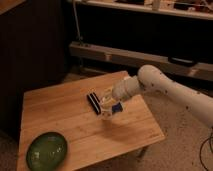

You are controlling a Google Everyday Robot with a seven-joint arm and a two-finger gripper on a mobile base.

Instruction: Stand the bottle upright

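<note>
dim room, dark at the back, with a pale wooden table (60, 112) standing in the middle of it. the white arm (165, 87) reaches in from the right, and its gripper (106, 106) hangs well above the table's centre, just right of a flat black block (93, 101). the bottle (106, 115) shows as a small pale shape right at the gripper's tip, on the near side. i cannot make out its long axis, nor whether the gripper is clamped on it or loose. a green bowl (46, 150) sits well apart at the near left corner.
</note>
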